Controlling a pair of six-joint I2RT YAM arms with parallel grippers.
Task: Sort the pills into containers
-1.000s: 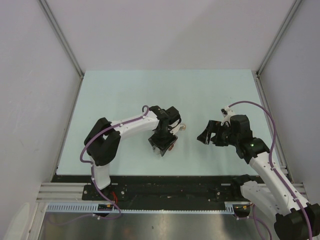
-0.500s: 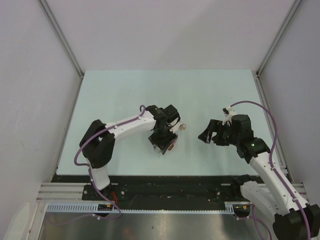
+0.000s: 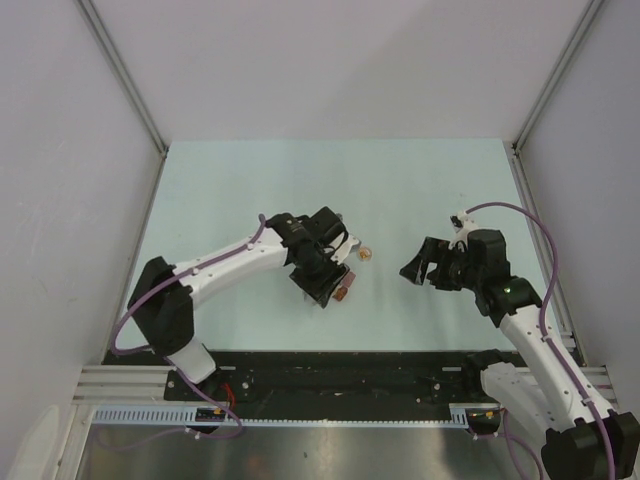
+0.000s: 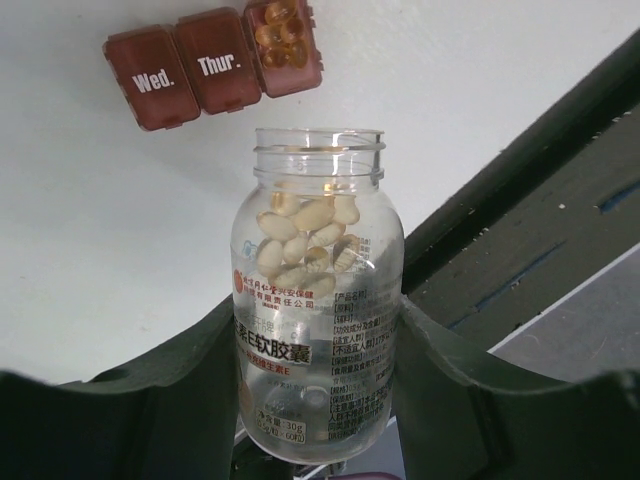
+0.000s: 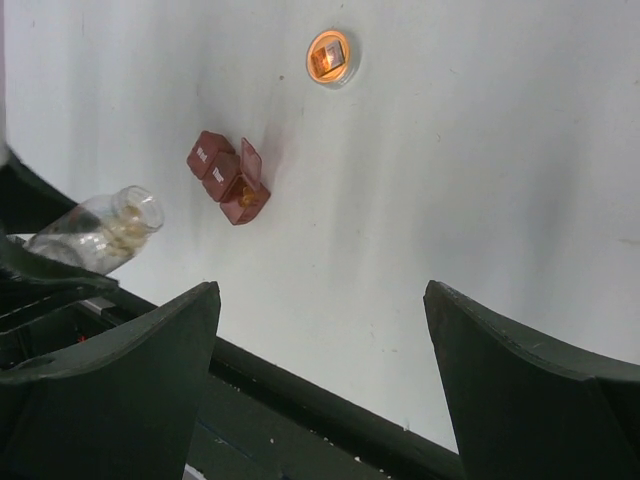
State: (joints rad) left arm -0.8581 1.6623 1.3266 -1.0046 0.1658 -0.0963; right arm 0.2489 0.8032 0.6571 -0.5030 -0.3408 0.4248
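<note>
My left gripper (image 4: pixel 318 330) is shut on a small clear round bottle (image 4: pixel 318 250), its open mouth pointing at the dark red pill box (image 4: pixel 215 65). Cream-tan pills (image 4: pixel 305 235) lie inside the bottle. The box's "Wed." and "Thur." lids are closed; the third compartment is open and holds orange pills (image 4: pixel 280 30). In the top view the left gripper (image 3: pixel 320 278) sits just left of the box (image 3: pixel 343 291). My right gripper (image 3: pixel 418 265) is open and empty, to the right of the box. The right wrist view shows the box (image 5: pixel 228 178) and the bottle (image 5: pixel 95 232).
The round bottle cap (image 3: pixel 365 254) lies on the pale table just beyond the box; it also shows in the right wrist view (image 5: pixel 330 57). The table's dark near edge (image 5: pixel 330 415) runs close below both grippers. Grey walls enclose the table.
The left arm's elbow has swung out to the left and its gripper has shifted slightly left with the bottle. The right arm has barely moved.
</note>
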